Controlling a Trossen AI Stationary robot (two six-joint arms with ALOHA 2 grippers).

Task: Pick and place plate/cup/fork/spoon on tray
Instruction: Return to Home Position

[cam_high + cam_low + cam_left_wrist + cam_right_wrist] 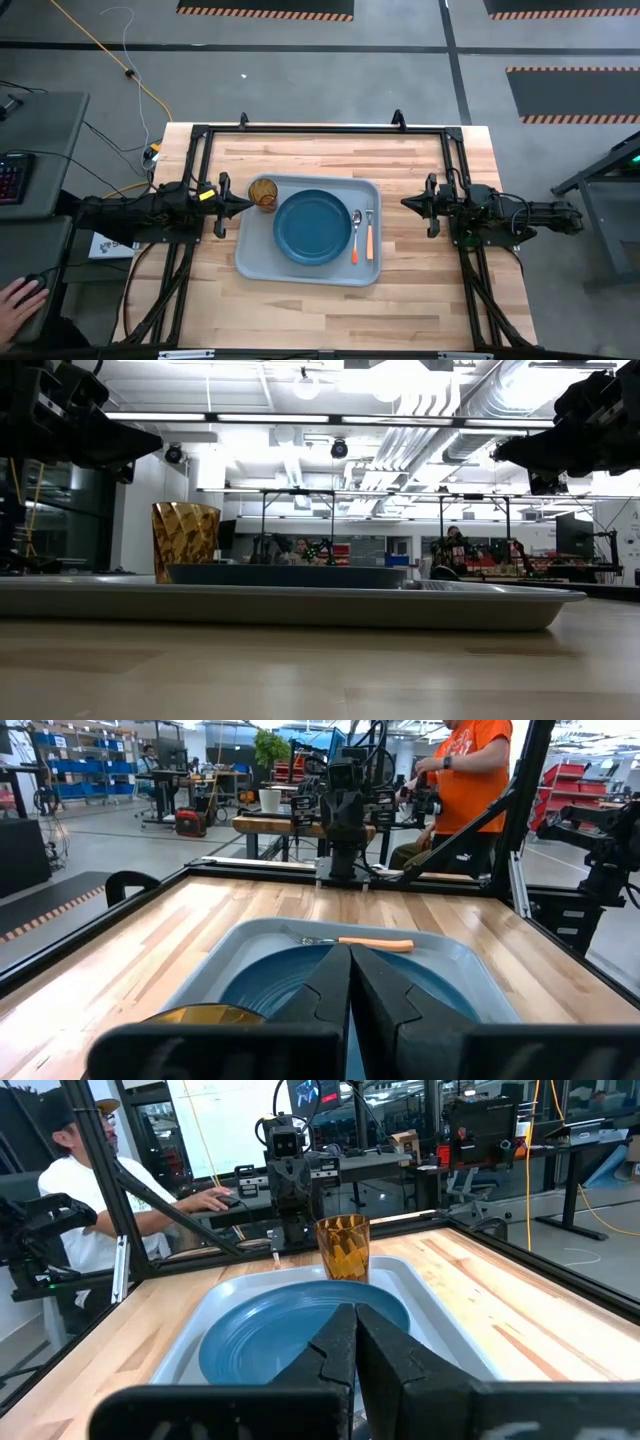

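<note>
The pale grey-blue tray point(258, 262) lies in the middle of the table. On it rest the dark blue plate point(312, 227) in the middle, the amber cup point(263, 194) upright in the far left corner, and the spoon point(356, 232) and fork point(369, 238) side by side along the right side. My left gripper point(248, 206) is shut and empty, above the tray's left edge near the cup. My right gripper point(406, 203) is shut and empty, to the right of the tray. The plate point(300, 1335) and cup point(343, 1247) also show in the right wrist view.
A black frame point(320, 130) runs around the table's far edge and sides. A person's hand point(20, 300) rests on a desk left of the table. People stand in the room beyond the table.
</note>
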